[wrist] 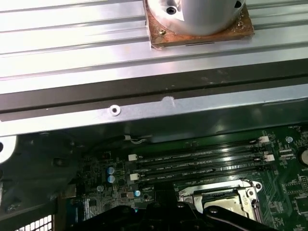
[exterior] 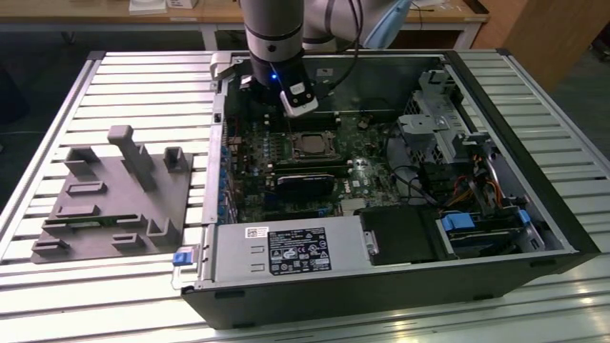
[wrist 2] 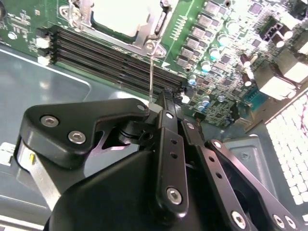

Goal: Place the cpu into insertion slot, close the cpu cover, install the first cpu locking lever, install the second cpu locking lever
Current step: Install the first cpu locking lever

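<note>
Gripper, pinched narrow on the thin wire locking lever, hangs close over the black memory slots, beyond which the cpu lies in the insertion slot framed by the flat cpu cover, while the arm stands upright inside the open computer case, close to one wall.

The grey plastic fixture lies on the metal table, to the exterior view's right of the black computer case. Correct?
No. As the exterior view shows, the grey plastic fixture lies to that view's left of the black computer case, on the metal table.
</note>
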Controlling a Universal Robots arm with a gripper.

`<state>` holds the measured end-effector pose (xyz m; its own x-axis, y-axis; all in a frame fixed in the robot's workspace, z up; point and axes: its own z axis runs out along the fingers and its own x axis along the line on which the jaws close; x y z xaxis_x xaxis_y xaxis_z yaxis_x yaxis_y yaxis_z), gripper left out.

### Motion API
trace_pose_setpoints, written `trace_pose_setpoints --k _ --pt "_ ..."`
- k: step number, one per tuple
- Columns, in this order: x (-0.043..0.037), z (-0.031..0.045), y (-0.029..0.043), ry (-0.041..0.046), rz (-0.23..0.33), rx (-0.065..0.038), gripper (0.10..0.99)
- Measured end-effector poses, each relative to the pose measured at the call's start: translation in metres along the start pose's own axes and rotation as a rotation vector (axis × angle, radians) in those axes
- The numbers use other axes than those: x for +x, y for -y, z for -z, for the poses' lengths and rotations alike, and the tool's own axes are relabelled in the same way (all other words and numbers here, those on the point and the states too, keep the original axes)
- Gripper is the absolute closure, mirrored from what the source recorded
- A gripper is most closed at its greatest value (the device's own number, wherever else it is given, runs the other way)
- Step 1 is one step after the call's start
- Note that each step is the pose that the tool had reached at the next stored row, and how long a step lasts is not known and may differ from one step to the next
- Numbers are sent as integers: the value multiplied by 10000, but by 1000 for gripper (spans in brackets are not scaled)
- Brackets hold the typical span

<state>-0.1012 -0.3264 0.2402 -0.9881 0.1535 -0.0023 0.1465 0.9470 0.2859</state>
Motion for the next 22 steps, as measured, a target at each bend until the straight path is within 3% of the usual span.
trace_pose_setpoints --k 15,22 --pt "-259 -12 -38 0 0 0 980" --pt "-437 -20 -65 -3 1 1 980"
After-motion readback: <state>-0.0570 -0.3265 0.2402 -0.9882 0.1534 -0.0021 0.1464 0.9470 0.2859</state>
